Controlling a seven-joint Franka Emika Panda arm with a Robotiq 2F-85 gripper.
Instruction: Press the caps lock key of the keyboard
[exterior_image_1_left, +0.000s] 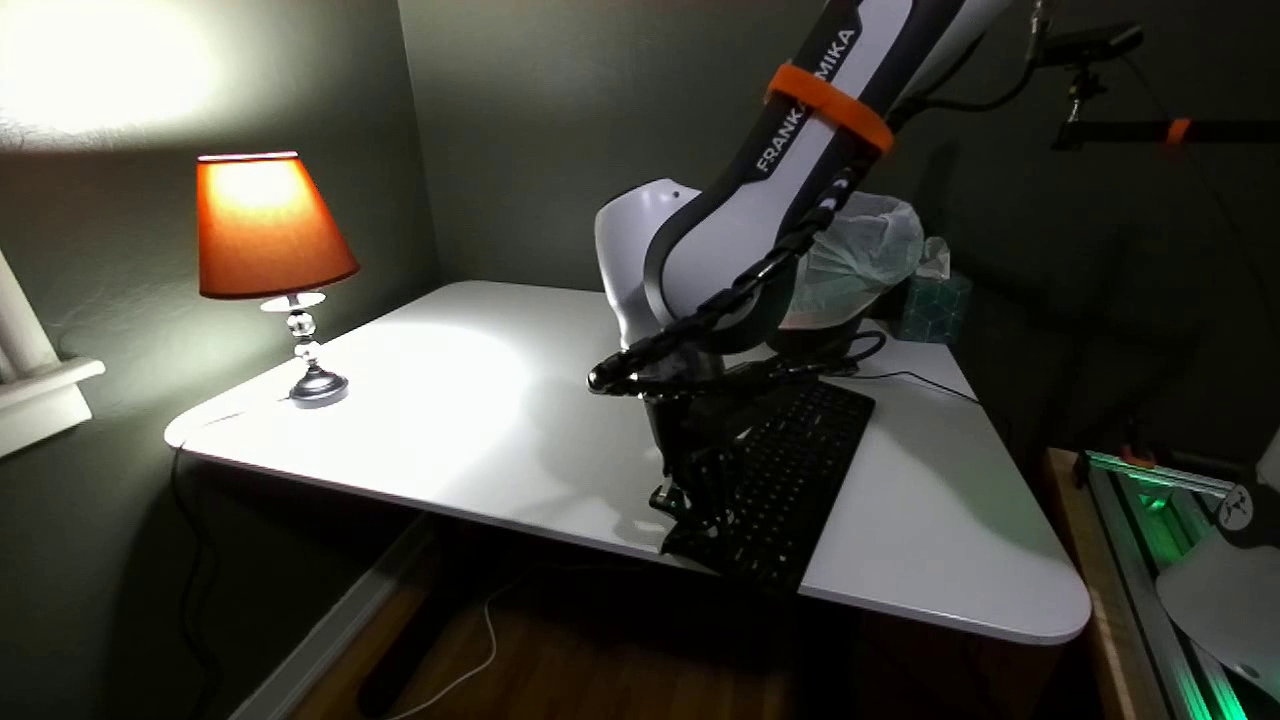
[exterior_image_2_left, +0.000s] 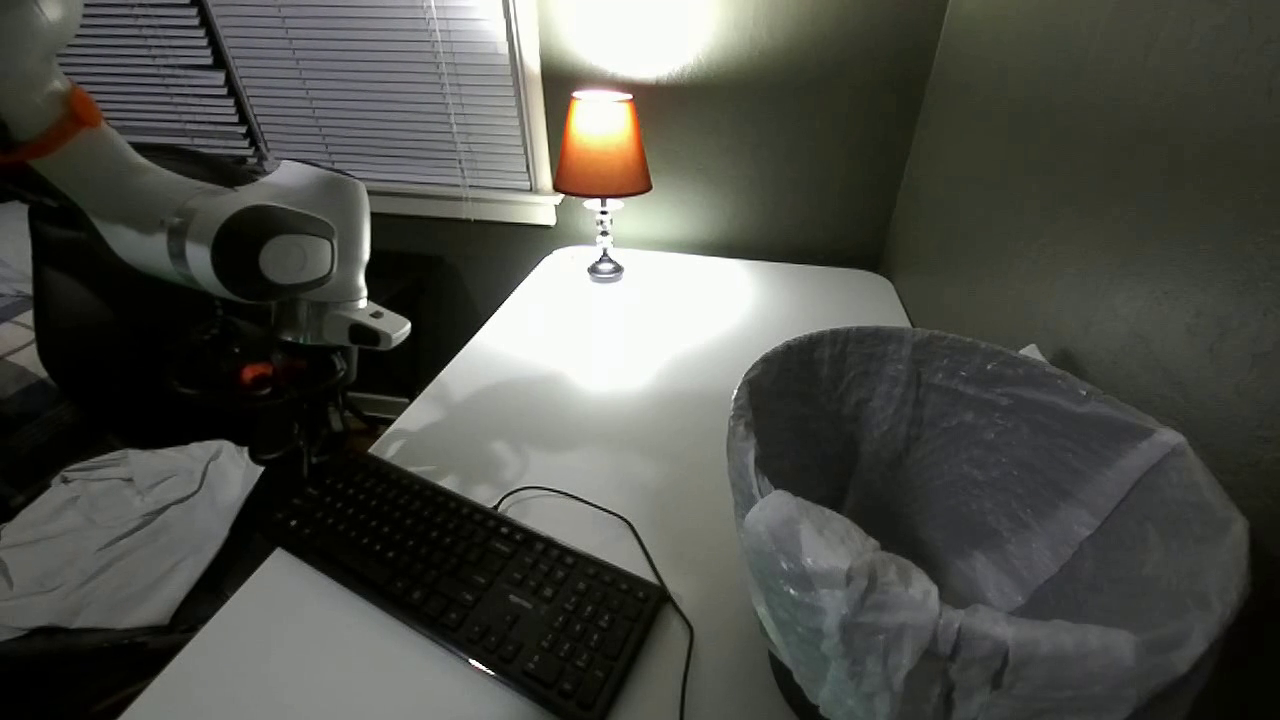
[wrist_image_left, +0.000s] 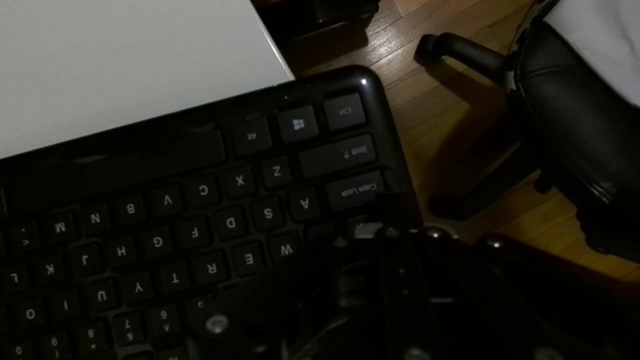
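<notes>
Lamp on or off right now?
On. In both exterior views the lamp has a glowing orange shade, with bright light on the wall above it and on the white desk below.

In both exterior views I get dim light, mostly from a glowing table lamp (exterior_image_1_left: 270, 228), its glare bleaching a patch of wall (exterior_image_1_left: 100, 70) and part of the white desk (exterior_image_1_left: 430, 370). Soft shadows lie across the white desk. Green light gleams along a metal rail (exterior_image_1_left: 1130, 570). My wrist view is murky: the black keyboard (wrist_image_left: 157, 240) is underexposed, while the wooden floor (wrist_image_left: 395, 35) shines.
</notes>
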